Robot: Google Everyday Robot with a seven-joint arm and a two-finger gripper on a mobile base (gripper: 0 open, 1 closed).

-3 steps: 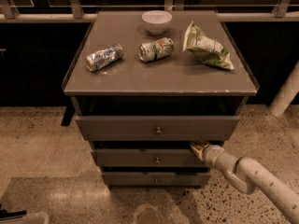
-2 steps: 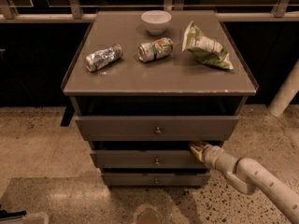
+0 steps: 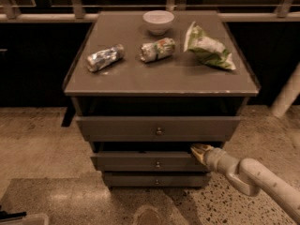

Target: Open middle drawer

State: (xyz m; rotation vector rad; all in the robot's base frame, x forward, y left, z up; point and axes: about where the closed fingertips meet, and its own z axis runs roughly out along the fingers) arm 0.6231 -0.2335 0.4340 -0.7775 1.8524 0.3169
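Observation:
The middle drawer is a flat grey-brown front with a small round knob at its centre. It sits between a wider top drawer and a slimmer bottom drawer, and stands a little forward of the bottom one. My gripper reaches in from the lower right on a pale arm. Its tip is at the right end of the middle drawer's upper edge, in the dark gap under the top drawer, well to the right of the knob.
The cabinet top holds a white bowl, two crushed cans and a green chip bag. The top drawer juts out furthest. Speckled floor lies around. A pale post stands at the right.

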